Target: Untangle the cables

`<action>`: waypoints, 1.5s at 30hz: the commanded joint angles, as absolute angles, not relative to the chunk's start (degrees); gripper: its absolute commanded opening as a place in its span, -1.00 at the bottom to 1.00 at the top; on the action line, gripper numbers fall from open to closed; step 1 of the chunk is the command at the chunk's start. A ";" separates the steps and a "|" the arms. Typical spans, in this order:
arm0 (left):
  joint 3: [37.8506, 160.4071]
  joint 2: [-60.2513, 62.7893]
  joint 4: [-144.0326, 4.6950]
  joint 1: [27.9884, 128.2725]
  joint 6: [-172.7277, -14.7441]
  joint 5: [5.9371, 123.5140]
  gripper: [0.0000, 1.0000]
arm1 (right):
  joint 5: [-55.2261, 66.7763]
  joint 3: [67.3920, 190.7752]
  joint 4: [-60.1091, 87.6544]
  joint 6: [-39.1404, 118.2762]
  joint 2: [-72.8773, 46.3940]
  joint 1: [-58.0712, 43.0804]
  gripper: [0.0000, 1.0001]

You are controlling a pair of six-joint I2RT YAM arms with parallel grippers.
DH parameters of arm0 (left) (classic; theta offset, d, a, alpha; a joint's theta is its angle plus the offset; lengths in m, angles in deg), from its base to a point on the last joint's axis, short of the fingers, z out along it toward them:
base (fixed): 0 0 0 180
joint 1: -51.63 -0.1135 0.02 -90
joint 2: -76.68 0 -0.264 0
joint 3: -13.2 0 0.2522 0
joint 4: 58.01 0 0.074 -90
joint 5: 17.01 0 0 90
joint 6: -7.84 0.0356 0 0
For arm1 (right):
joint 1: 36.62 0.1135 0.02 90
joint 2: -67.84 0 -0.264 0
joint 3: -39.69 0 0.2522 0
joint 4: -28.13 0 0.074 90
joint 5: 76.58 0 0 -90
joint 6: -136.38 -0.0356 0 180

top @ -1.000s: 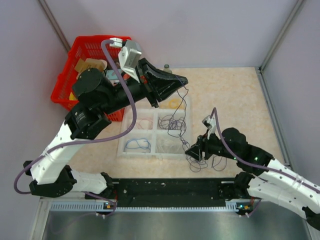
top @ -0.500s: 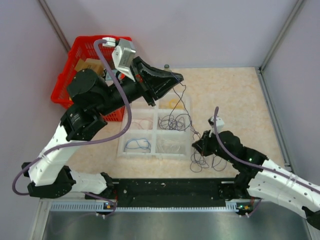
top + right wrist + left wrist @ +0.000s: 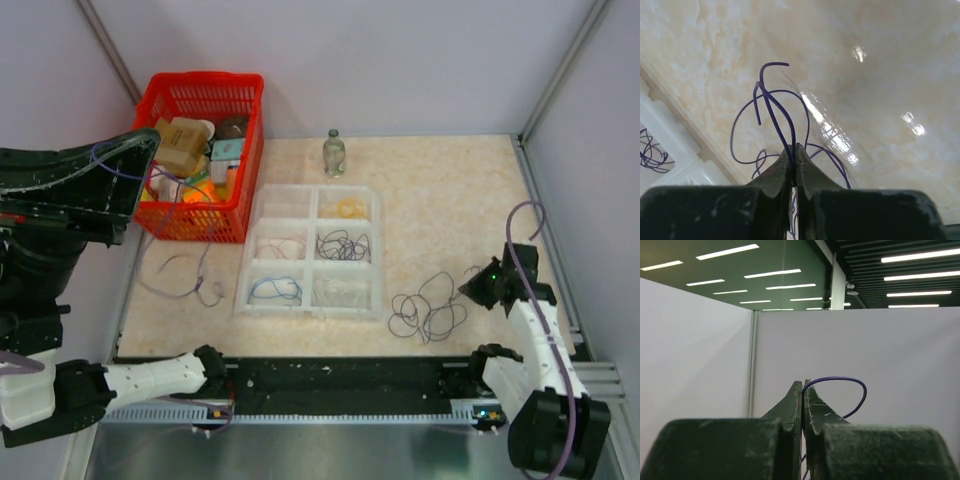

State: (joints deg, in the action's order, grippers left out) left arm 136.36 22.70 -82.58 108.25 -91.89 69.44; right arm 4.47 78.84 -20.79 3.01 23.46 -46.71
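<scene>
Firmly between closed tips of the right tool (image 3: 794,150), purple cables (image 3: 428,312).

We lose the purple cable (image 3: 837,378) behind the left gripper (image 3: 803,386), perhaps pinched there, its lower run cut off.
</scene>
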 commanded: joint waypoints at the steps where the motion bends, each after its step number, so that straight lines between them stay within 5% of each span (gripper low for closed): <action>1: 133.57 17.80 -82.84 108.32 -92.70 68.95 -1.00 | 7.14 92.27 -20.52 12.00 15.82 -47.52 -1.00; 5: 135.32 13.23 -86.70 108.32 -92.27 68.94 -1.00 | 7.98 104.22 -24.45 19.73 5.56 -47.61 -0.90; 8: 140.32 7.79 -92.32 108.15 -89.90 70.61 -1.00 | 0.17 106.63 -27.12 22.30 3.50 -47.09 -0.07; 12: 142.89 3.12 -97.61 105.43 -90.94 70.70 -1.00 | -1.18 106.18 -29.04 23.61 8.85 -43.05 0.39; 26: 143.25 -4.97 -98.15 86.97 -107.90 48.74 -1.00 | -6.79 107.33 -32.92 22.30 21.87 -41.46 0.45; 45: 126.64 -2.87 -91.46 85.21 -108.87 48.82 -1.00 | -10.32 107.15 -31.95 22.39 23.02 -41.46 0.46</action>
State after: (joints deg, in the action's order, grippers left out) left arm 129.39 -4.14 -95.65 85.54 -108.85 49.26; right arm -9.44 106.05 -33.20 21.91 22.10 -41.86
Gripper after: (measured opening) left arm 0.012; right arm 0.727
